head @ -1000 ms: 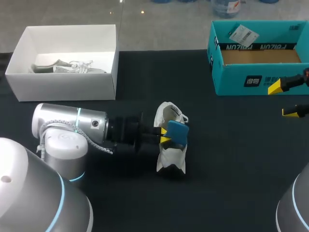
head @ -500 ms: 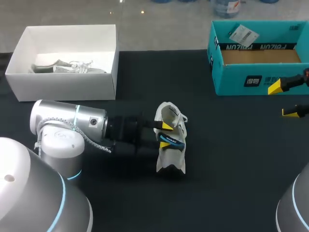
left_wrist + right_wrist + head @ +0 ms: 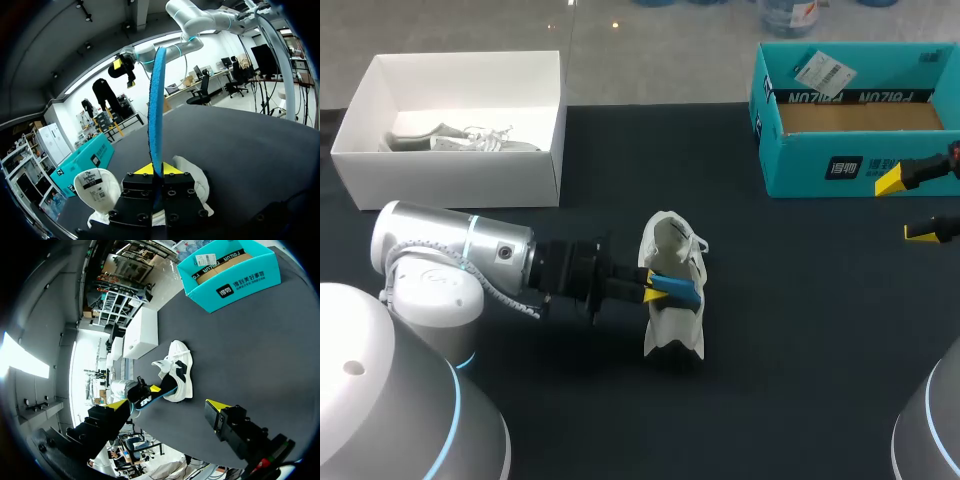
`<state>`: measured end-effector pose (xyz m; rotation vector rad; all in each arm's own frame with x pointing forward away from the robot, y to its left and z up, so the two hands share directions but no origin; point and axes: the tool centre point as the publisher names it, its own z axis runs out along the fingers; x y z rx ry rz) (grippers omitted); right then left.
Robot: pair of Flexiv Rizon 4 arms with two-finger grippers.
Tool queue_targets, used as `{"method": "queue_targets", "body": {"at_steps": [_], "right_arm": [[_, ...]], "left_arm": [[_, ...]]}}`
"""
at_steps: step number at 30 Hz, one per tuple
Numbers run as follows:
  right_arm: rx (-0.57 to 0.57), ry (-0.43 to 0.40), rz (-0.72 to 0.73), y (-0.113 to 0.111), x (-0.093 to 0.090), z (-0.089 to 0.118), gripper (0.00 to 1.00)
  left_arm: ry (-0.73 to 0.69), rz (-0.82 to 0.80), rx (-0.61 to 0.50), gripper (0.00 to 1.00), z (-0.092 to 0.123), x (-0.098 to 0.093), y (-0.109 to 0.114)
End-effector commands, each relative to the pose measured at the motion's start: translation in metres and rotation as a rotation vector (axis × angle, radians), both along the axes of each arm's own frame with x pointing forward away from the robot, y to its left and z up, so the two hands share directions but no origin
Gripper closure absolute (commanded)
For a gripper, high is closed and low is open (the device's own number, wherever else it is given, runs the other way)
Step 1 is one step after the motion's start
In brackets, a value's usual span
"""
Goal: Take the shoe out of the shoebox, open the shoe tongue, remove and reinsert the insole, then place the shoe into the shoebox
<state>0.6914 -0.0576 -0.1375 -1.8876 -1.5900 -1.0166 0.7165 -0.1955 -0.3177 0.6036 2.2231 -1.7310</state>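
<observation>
Over the shoe (image 3: pixel 672 332), the left gripper (image 3: pixel 657 290) has turned the insole (image 3: pixel 684 292) edge-on.

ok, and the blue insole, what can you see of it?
The insole is bright blue, thin, flat, foam-like. The left jaws pinch it near one end, a yellow tip on each side. The left wrist view shows it edge-on, a narrow strip running out ahead of the jaws. From above it sits over the white shoe's opening; contact with the shoe cannot be told.
</observation>
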Motion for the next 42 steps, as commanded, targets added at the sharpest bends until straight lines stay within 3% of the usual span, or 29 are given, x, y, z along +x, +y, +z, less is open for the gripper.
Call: {"method": "queue_targets", "body": {"at_steps": [1,12,20,21,22,23,24,27,31,33,35,37,42], "right_arm": [[-0.002,0.002,-0.001,0.000,0.000,-0.001,0.00],[-0.002,0.002,-0.001,0.000,0.000,-0.001,0.00],[-0.002,0.002,-0.001,0.000,0.000,-0.001,0.00],[-0.002,0.002,-0.001,0.000,0.000,-0.001,0.00],[-0.002,0.002,-0.001,0.000,0.000,-0.001,0.00],[-0.002,0.002,-0.001,0.000,0.000,-0.001,0.00],[-0.002,0.002,-0.001,0.000,0.000,-0.001,0.00],[-0.002,0.002,-0.001,0.000,0.000,-0.001,0.00],[-0.002,0.002,-0.001,0.000,0.000,-0.001,0.00],[-0.002,0.002,-0.001,0.000,0.000,-0.001,0.00],[-0.002,0.002,-0.001,0.000,0.000,-0.001,0.00],[-0.002,0.002,-0.001,0.000,0.000,-0.001,0.00],[-0.002,0.002,-0.001,0.000,0.000,-0.001,0.00]], "left_arm": [[-0.015,0.011,0.002,1.00,-0.009,0.012,-0.011],[-0.003,0.058,0.011,1.00,-0.022,0.030,-0.017],[-0.011,0.074,0.000,1.00,-0.012,0.030,-0.009],[-0.012,0.074,-0.002,0.70,-0.010,0.029,-0.007],[-0.018,0.073,-0.007,0.23,-0.008,0.027,-0.006],[-0.017,0.065,-0.011,0.07,-0.005,0.024,-0.004],[-0.020,0.057,-0.017,0.12,-0.002,0.022,-0.003],[-0.024,0.041,-0.027,0.09,0.006,0.015,0.000],[-0.024,0.023,-0.033,0.15,0.011,0.009,0.002],[-0.022,0.009,-0.033,0.27,0.011,0.005,0.002],[-0.017,-0.001,-0.027,0.55,0.009,0.003,0.001],[-0.011,-0.008,-0.020,1.00,0.005,0.002,-0.001],[-0.005,-0.014,-0.009,1.00,-0.003,0.002,-0.004]]}}
